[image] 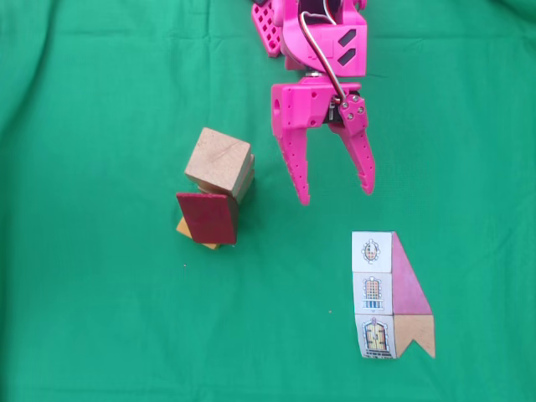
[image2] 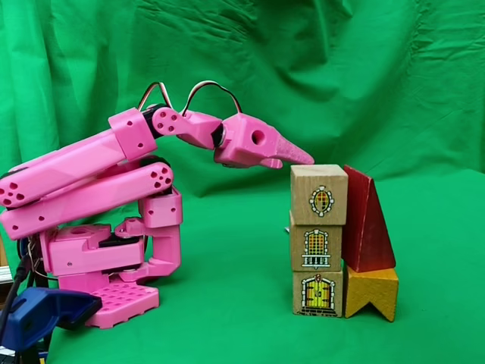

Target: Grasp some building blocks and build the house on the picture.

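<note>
The house stands built in a fixed view: three tan cubes (image2: 316, 246) stacked upright with window and door prints, a dark red wedge (image2: 366, 224) leaning against them, and an orange notched block (image2: 371, 292) under the wedge. From above, the top tan cube (image: 218, 159), the red wedge (image: 208, 218) and a corner of the orange block (image: 191, 232) are visible. My pink gripper (image: 335, 194) hangs open and holds nothing, to the right of the stack. In the side view its tip (image2: 301, 159) hovers just above the top cube's near edge. The picture (image: 389, 293) lies flat at lower right.
Green cloth (image: 100, 318) covers the table and hangs as a backdrop (image2: 379, 76). The arm's pink base (image2: 106, 280) sits at left in the side view, with a blue clamp (image2: 45, 311) at the lower left corner.
</note>
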